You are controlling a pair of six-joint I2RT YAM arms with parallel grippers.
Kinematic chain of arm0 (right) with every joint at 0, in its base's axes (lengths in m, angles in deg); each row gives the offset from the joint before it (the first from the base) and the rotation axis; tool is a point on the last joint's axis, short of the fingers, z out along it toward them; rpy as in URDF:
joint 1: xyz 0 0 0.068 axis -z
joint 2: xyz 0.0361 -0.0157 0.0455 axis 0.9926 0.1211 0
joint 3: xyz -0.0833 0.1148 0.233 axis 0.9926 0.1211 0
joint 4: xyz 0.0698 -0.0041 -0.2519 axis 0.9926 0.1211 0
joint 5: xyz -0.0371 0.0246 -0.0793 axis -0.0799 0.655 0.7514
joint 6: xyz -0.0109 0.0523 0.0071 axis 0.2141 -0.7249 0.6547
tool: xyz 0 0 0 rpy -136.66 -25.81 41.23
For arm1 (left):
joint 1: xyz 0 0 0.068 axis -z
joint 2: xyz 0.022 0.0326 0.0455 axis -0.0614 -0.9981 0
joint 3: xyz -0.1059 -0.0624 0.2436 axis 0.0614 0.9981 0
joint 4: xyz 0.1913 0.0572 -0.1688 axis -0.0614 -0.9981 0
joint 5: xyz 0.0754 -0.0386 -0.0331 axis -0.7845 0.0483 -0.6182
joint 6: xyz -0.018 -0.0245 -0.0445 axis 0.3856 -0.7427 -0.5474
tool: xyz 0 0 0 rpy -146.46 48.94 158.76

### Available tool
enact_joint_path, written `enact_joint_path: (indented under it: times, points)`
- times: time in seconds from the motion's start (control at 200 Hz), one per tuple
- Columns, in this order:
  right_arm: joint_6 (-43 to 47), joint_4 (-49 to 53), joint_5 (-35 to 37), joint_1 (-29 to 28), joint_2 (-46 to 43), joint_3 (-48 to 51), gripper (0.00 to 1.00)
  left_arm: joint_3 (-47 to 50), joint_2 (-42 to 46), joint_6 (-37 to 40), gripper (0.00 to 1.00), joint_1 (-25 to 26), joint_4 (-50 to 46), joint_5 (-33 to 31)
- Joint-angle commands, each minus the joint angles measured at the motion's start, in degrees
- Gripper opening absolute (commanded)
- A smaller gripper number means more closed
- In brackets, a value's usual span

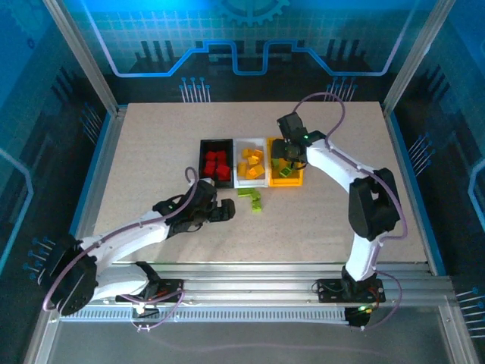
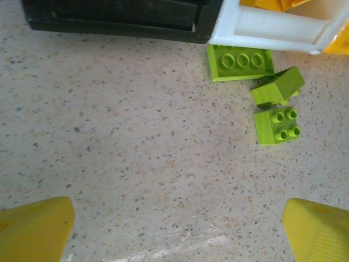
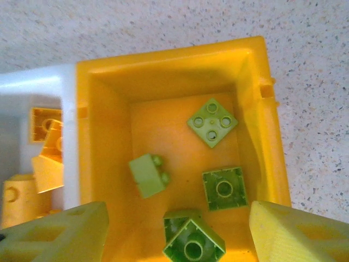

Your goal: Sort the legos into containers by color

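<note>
The left arm lay low across the table (image 1: 151,152), reaching toward 1 o'clock, the left gripper (image 1: 221,210) splayed wide and empty just above the surface, its yellow fingers (image 2: 34,229) framing bare tabletop. The right arm rose from its base, folded at the elbow and reached toward 11 o'clock, the right gripper (image 1: 286,155) hanging over the yellow bin (image 3: 163,71), jaws parted and holding nothing. Three bins stood touching in a row at the table's 12 o'clock side: the black bin (image 1: 204,144) at 9 o'clock held red legos (image 1: 217,167), the white bin (image 1: 251,140) in the middle held orange legos (image 1: 251,163), and the yellow bin at 3 o'clock held five green legos (image 3: 212,121), one studs-up, one on its side and the others showing their hollow undersides. Three loose green legos (image 2: 240,61) lay on the table at 6 o'clock of the white bin, one just beside its wall, at 3 o'clock of the left gripper. The tabletop was speckled beige, ringed by a metal frame (image 1: 83,53) and blue-lit walls (image 1: 242,30).
</note>
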State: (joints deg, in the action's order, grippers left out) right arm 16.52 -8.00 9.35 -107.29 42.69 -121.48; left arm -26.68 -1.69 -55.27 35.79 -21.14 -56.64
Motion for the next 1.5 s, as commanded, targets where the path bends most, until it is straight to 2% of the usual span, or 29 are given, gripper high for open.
enact_joint_path:
  times: [0.0, 0.19, 0.375, 0.605, 0.73, 1.161, 1.361, 1.491]
  points:
    - [-2.52, -1.72, -1.83, -1.00, -8.02, 6.24, 0.67, -5.16, -4.96, 4.37, 0.97, 3.98, 2.82, 1.42]
    - [-4.06, -2.96, -2.27, -1.34, -17.27, 16.81, 0.64, -12.37, -17.36, 4.62, 0.91, 8.86, 6.23, 0.78]
    - [-3.92, -3.19, -2.14, -0.82, -25.51, 23.81, 0.64, -18.14, -28.12, 2.76, 0.74, 9.74, 6.89, -3.53]
    - [-3.34, -3.17, -3.39, 1.28, -32.01, 27.78, 0.64, -22.93, -36.01, 5.18, 0.73, 11.52, 6.78, -9.62]
    - [-3.62, -3.61, -4.47, 2.03, -33.64, 28.82, 0.64, -24.49, -38.50, 6.14, 0.69, 12.17, 5.94, -11.84]
    - [-3.98, -4.50, -5.30, 3.07, -34.24, 29.46, 0.64, -24.22, -38.72, 5.83, 0.35, 13.15, 4.30, -12.89]
    - [-5.10, -4.06, -4.51, 3.42, -35.35, 29.88, 0.64, -20.73, -30.88, 4.50, 0.32, 15.53, 2.32, -12.87]
    - [-6.29, -3.80, -3.59, 4.08, -36.63, 31.40, 0.63, -22.04, -25.67, 4.18, 0.31, 15.92, -0.04, -11.16]
